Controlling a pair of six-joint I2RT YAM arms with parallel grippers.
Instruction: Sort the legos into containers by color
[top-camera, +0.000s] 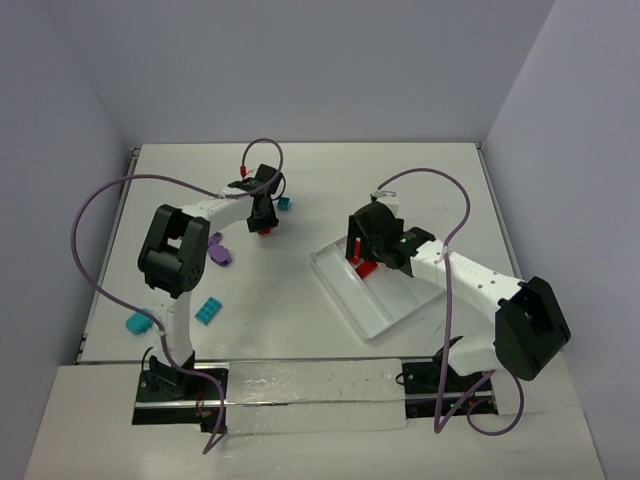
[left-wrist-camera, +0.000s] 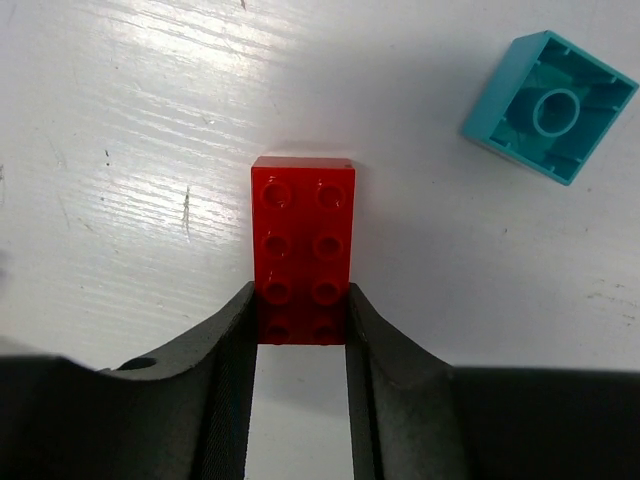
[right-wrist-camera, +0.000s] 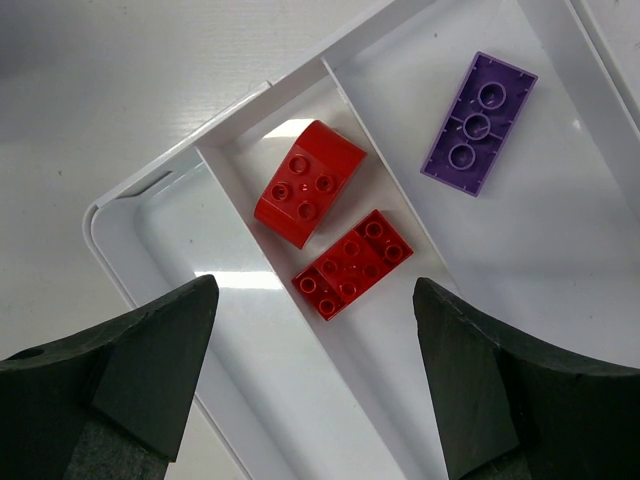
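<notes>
A red lego lies studs up on the table, and my left gripper is shut on its near end, both fingers pressed to its sides. From above, that gripper stands at the far middle of the table. A teal lego lies upside down just beyond it. My right gripper hangs open over the white tray. The tray's middle container holds a rounded red lego and a flat red lego. A purple lego lies in the container beside it.
On the left of the table lie a purple lego, a blue lego and a teal lego. The tray sits at an angle right of centre. Purple cables loop over both arms.
</notes>
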